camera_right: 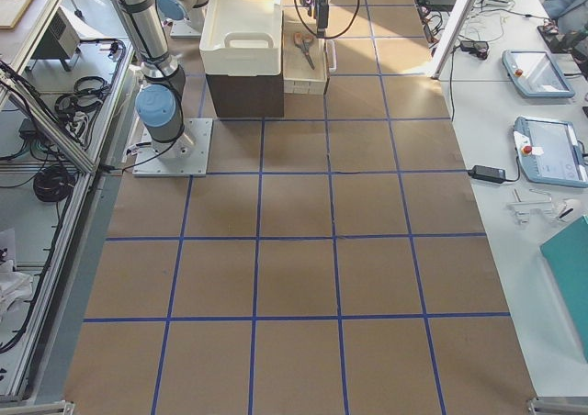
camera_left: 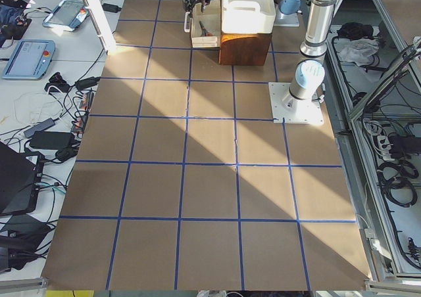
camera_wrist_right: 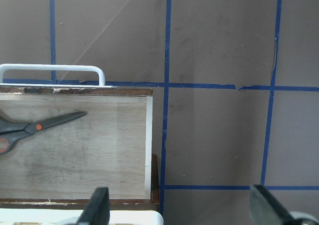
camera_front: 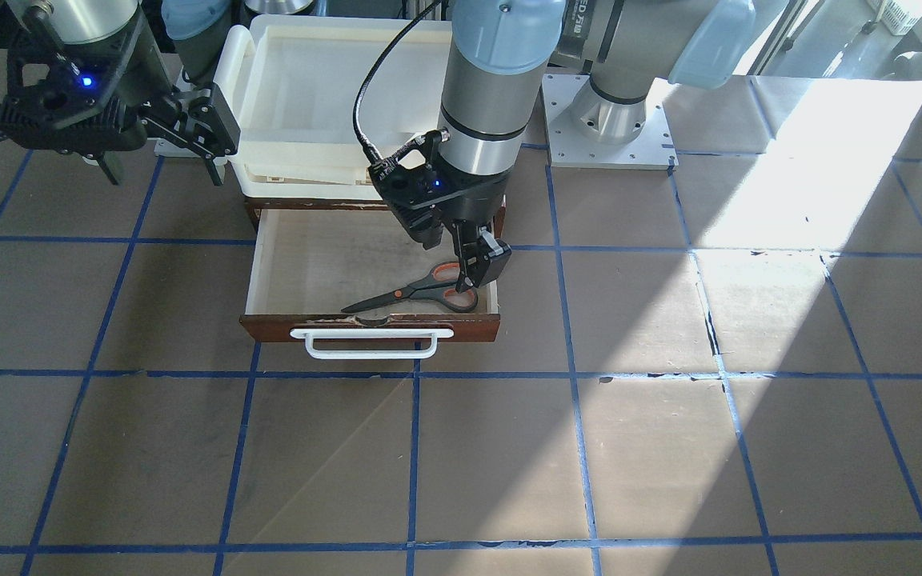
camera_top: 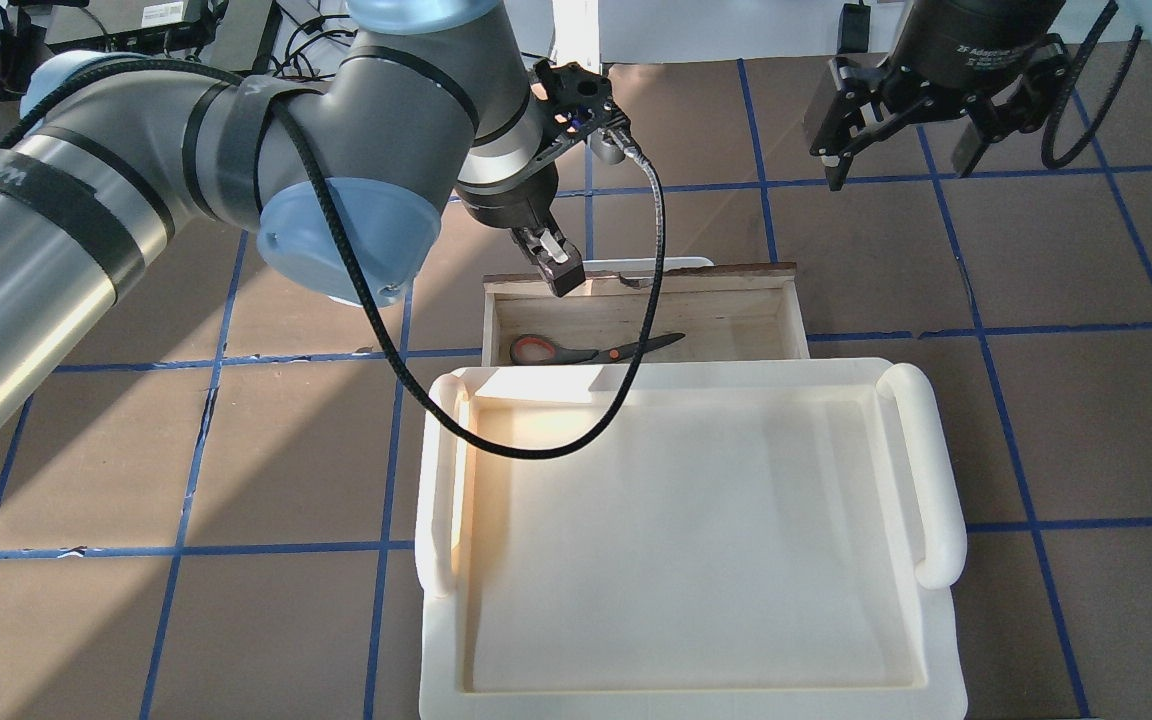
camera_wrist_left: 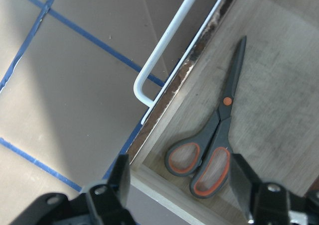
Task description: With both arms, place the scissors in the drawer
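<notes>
1. Left tool [camera_wrist_left: 179,182], released, hangs over the scissors [camera_wrist_left: 227,101] lying flat in the drawer [camera_front: 469,326] beneath it; sideways travel could snag a loop.
2. Right tool [camera_wrist_right: 182,207], released, hovers beside the drawer; a skewed push may jam it.

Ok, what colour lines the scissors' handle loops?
Orange-red, on the scissors; clearest in the left wrist view.

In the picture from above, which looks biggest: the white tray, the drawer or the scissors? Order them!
1. White tray, nearest the camera
2. Drawer, partly hidden by the tray
3. Scissors
</notes>
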Available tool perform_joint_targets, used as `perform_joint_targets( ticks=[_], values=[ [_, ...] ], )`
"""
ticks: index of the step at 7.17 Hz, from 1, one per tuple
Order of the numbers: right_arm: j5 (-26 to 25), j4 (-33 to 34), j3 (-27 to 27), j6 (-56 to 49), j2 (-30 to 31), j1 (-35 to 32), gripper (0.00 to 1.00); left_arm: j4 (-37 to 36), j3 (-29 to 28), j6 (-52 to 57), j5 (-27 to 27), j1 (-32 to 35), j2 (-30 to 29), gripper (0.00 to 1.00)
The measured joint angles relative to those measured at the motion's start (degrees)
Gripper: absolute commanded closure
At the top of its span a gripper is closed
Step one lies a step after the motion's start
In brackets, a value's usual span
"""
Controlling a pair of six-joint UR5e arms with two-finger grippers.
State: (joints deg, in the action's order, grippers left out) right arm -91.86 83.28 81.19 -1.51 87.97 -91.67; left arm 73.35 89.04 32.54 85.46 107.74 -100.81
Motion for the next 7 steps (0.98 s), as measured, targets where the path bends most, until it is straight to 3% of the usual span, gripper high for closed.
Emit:
perform_joint_targets(
  ticks=[4,7],
  values=[
    [0.1,1.2,1.3,-2.3,-0.1,-0.5,0.0,2.6,-0.8,-33.3,1.3,-9.4,3.5,0.0],
    [0.0,2.4,1.4,-2.2,-0.1,-1.4,0.0,3.4,-0.5,-38.4,4.8,-16.8,4.8,0.0]
  ],
)
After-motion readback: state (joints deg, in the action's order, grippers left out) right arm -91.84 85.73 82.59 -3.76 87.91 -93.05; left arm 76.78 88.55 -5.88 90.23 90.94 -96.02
